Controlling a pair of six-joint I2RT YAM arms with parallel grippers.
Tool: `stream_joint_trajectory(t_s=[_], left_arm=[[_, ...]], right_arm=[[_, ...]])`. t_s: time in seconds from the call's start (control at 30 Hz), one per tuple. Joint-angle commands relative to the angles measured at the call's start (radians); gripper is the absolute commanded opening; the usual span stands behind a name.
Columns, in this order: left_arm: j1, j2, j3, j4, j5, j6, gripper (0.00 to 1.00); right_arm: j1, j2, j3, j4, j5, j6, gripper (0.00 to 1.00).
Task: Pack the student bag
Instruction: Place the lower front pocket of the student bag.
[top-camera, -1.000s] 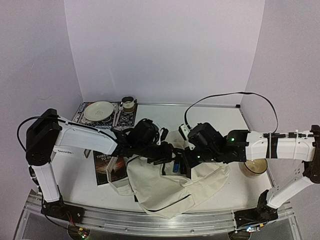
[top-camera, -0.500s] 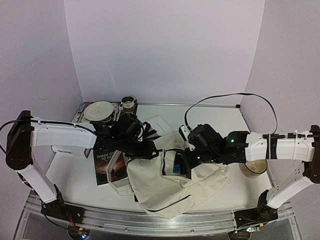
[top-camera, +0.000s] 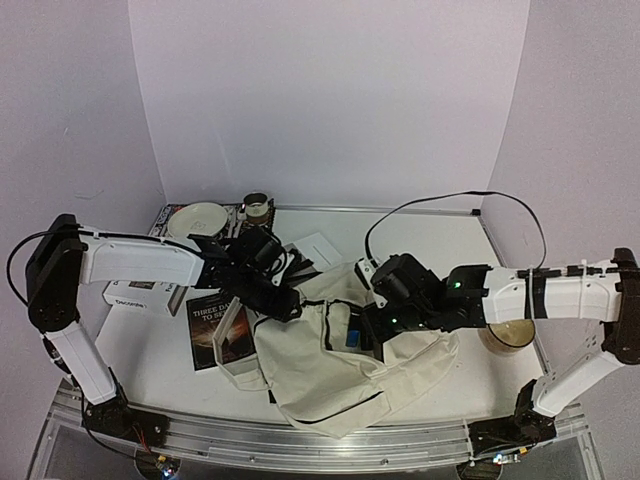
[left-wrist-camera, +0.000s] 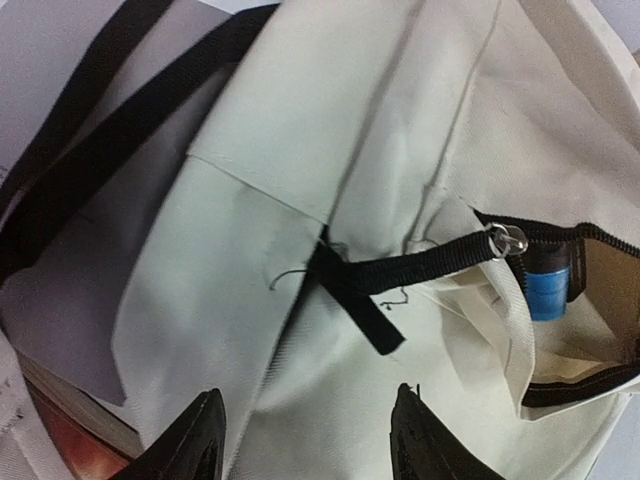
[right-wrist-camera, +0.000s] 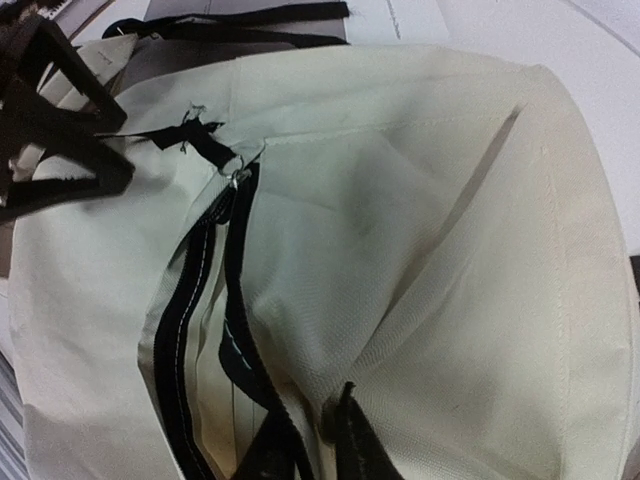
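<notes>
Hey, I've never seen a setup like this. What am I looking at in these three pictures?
A left arm and a right arm, both robotic, are bolted to a table and are packing a bag. The wide picture looks down from above; the other two come from a camera on each wrist. The left fingers are spread open over the bag, holding nothing. The right fingers sit at the bag's open zip; whether they grip it is unclear. A blue item shows inside. Around the bag lie a book, plate, cup and bowl.
</notes>
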Motion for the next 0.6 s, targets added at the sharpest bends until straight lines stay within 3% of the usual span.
stream_joint_trajectory(t_s=[0.0, 0.17, 0.27, 0.57], left_arm=[[0.036, -0.070, 0.018, -0.012, -0.024, 0.038, 0.57], [0.063, -0.116, -0.034, -0.012, -0.022, 0.022, 0.57], [0.092, -0.128, -0.063, -0.010, -0.006, 0.007, 0.58], [0.116, -0.153, -0.102, -0.007, 0.027, -0.011, 0.59]], right_arm=[[0.006, 0.027, 0.086, -0.121, -0.077, -0.003, 0.33], [0.007, 0.058, 0.213, -0.211, -0.144, -0.058, 0.52], [0.006, 0.116, 0.311, -0.254, -0.160, -0.100, 0.58], [0.005, 0.387, 0.615, -0.360, -0.113, -0.269, 0.57]])
